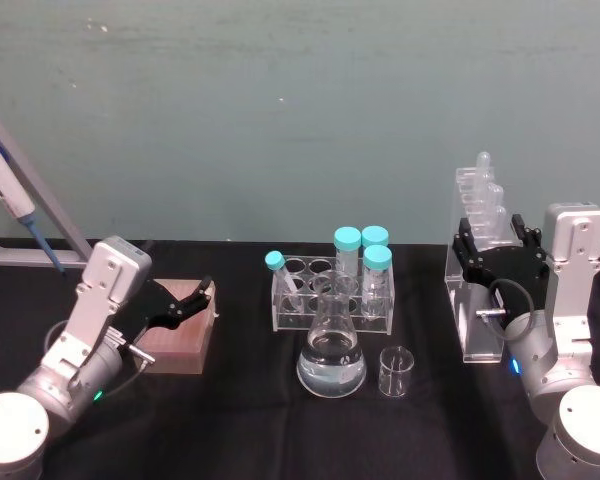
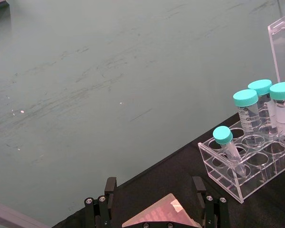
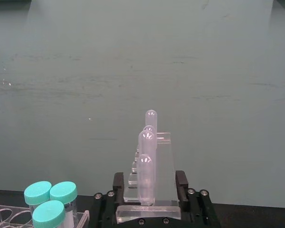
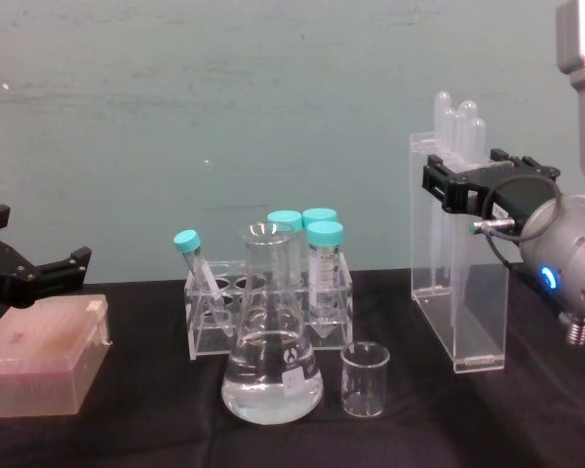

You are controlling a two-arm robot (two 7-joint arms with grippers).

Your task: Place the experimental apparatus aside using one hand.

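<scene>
Acrylic pipette stand (image 4: 460, 322): upright at the right of the worktop (image 4: 526, 429), the right tool (image 1: 495, 240) closing around it high up.
Risk: once held near the top, it may tilt, shed pipettes (image 4: 447, 117), or strike the beaker (image 4: 363, 380) or conical flask (image 4: 271, 375).
Right arm: reaching forward, wrist level.
Left tool (image 1: 185, 300): spread open above a box (image 1: 180, 345).

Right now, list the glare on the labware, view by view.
Head view: sheen on liquid in the flask. Chest view: glints low on the flask. Right wrist view: highlights on the pipette bulbs. Left wrist view: pale glint on the block.
</scene>
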